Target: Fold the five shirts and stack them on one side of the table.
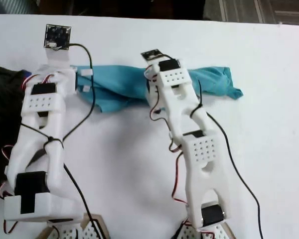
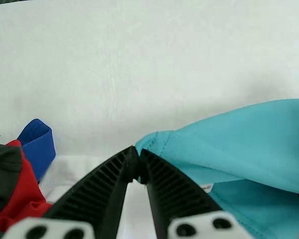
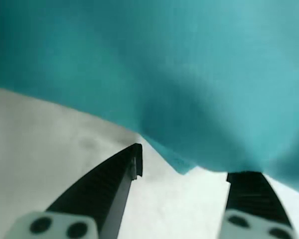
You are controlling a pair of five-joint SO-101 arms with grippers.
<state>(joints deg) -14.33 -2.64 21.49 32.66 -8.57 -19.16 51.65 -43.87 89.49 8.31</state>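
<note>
Fabric is what the next move turns on. The teal shirt (image 1: 209, 82) lies as a long crumpled band across the far part of the tabletop (image 1: 269, 149). Its long axis runs side to side, from my left arm to well past my right arm.

My left fingers (image 2: 104, 184) are closed tip to tip and seem to pinch the hem at the shirt's left end. My right fingers (image 3: 109, 184) stand wide apart near the middle of the band. The cloth's near edge is just ahead of them and a fold of it dips between the tips, but nothing is gripped.

The shirt's free right end lies out beyond my right arm, so I judge that arm the nearer one to take hold there.

A pile of shirts (image 1: 2, 94), black, red and blue, sits bunched at the left edge of the tabletop, just beside my left arm. It looks unfolded to me.
</note>
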